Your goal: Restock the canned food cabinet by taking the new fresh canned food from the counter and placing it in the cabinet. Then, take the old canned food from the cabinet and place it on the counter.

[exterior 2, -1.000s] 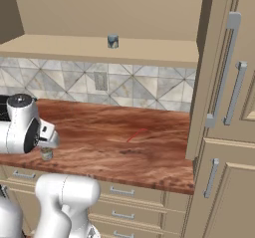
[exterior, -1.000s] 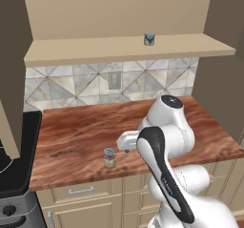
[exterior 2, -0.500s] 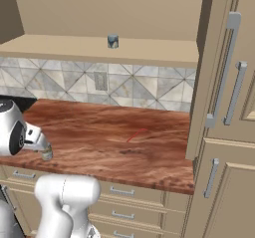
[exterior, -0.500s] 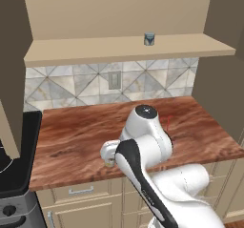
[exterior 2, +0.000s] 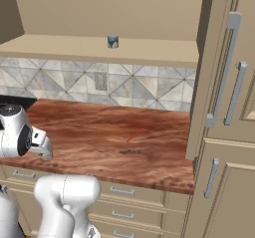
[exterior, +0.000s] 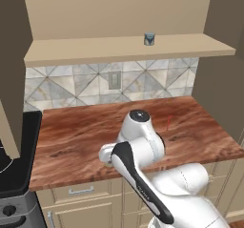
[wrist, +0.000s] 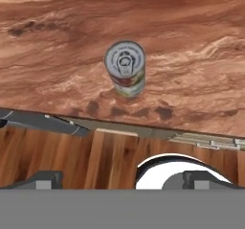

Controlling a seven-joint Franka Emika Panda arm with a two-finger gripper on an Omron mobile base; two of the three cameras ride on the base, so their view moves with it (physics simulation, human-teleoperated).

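On the counter [wrist: 191, 41] the new fresh canned food [wrist: 126, 74] is approached, jaws wide apart — near the edge, it could be toppled off by a misaligned descent.

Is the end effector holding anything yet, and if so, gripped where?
Nothing is held. The end effector is open, its fingers wide apart above the new fresh canned food, which stands upright and untouched on the counter near its front edge.
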